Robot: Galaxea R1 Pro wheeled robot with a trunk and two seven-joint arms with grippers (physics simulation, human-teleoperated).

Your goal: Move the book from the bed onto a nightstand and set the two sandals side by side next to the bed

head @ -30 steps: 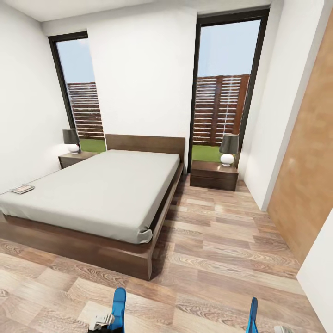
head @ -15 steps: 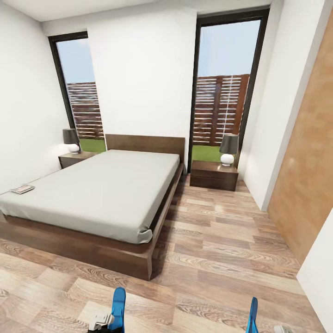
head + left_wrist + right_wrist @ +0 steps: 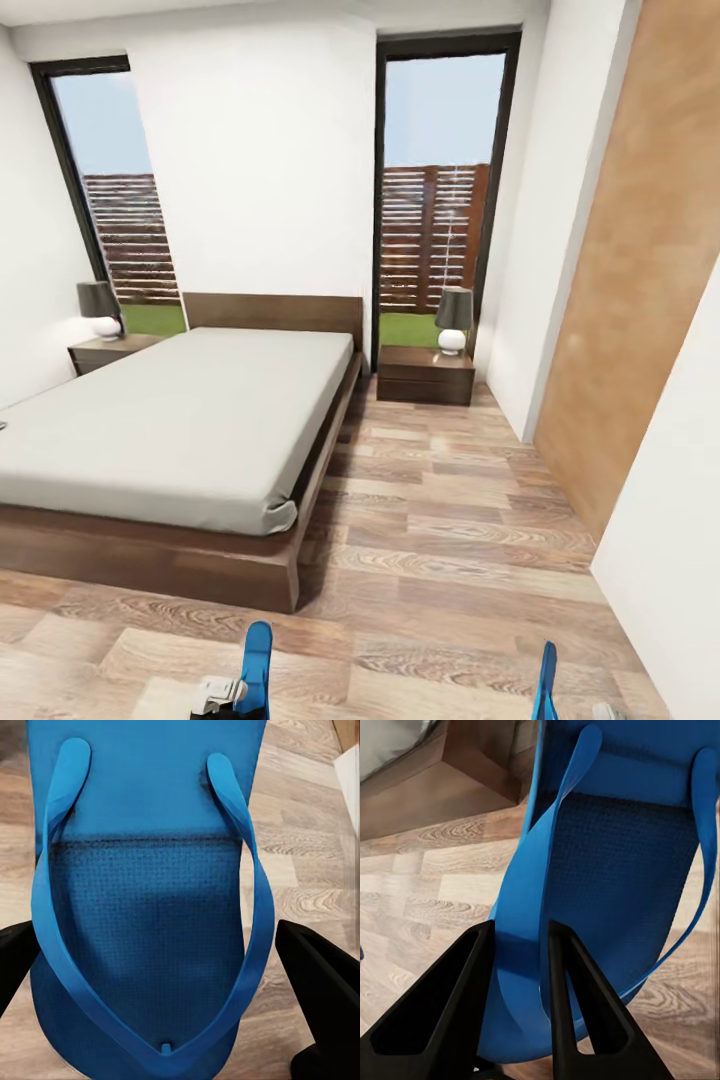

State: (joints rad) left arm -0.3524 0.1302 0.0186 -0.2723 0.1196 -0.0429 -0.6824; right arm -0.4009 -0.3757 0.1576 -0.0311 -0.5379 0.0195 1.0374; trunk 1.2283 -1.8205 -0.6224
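Observation:
Two bright blue sandals stand on edge low in the head view, the left sandal (image 3: 258,665) and the right sandal (image 3: 546,680). My left gripper (image 3: 157,945) holds the left sandal (image 3: 150,907) across its width between two black fingers (image 3: 322,990). My right gripper (image 3: 521,934) is shut on the side and strap of the right sandal (image 3: 615,870). Ahead on the left is the bed (image 3: 170,430), with a nightstand (image 3: 105,350) at its far left and another nightstand (image 3: 425,373) at its far right. The book is out of view.
Each nightstand carries a lamp (image 3: 453,320). Wood-plank floor (image 3: 450,520) runs between the bed and a white wall corner (image 3: 520,330). A brown wood panel (image 3: 640,300) and a near white wall (image 3: 680,540) close the right side. Tall windows (image 3: 430,180) stand behind.
The whole head view has shifted: the camera turned right, so the bed sits further left and the book has slid past the left edge. Both sandals stay held as before.

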